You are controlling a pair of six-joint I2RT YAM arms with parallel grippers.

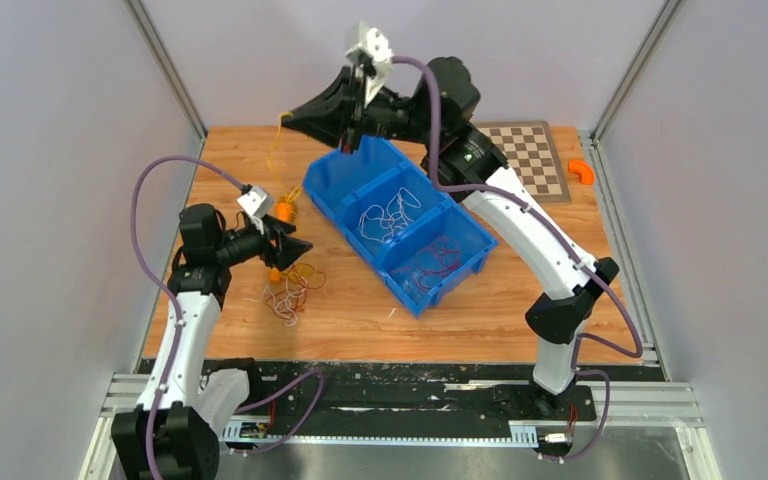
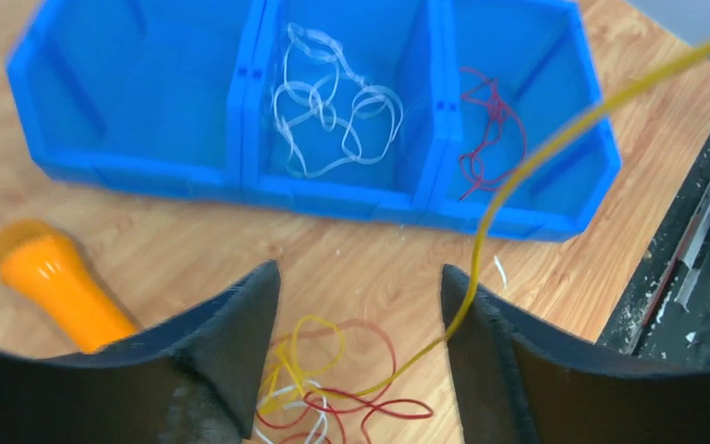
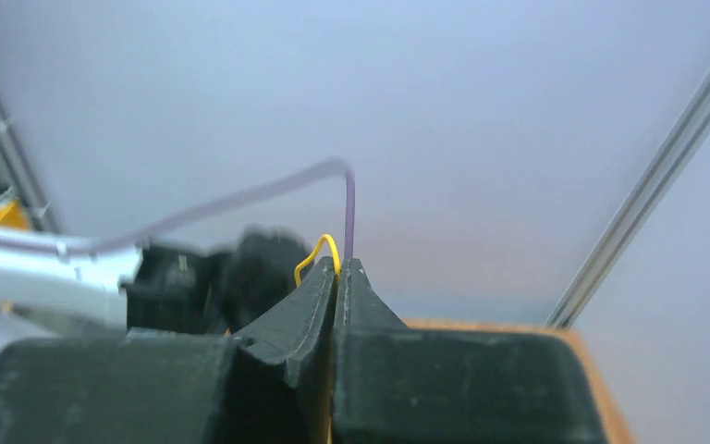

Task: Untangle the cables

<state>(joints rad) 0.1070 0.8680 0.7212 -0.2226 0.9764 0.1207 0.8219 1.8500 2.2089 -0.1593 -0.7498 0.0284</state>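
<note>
A small tangle of red, yellow and white cables [image 1: 290, 292] lies on the wooden table, left of the blue bin. In the left wrist view the tangle [image 2: 333, 393] lies just under my left gripper [image 2: 359, 273], whose jaws stand wide apart and hold nothing. One yellow cable [image 2: 536, 157] rises from the tangle along the inner edge of the gripper's right finger [image 2: 481, 342]. My right gripper [image 1: 286, 117] is raised over the table's far edge. It is shut on the end of this yellow cable [image 3: 315, 254], which sticks out above its tips [image 3: 337, 270].
A blue three-part bin [image 1: 325, 190] stands mid-table: white cables [image 1: 390, 215] in the middle part, red cables [image 1: 430, 265] in the near part, none in the far part. An orange handle [image 2: 55, 282] lies by the left gripper. A checkerboard [image 1: 528, 155] and an orange piece [image 1: 582, 171] are at the far right.
</note>
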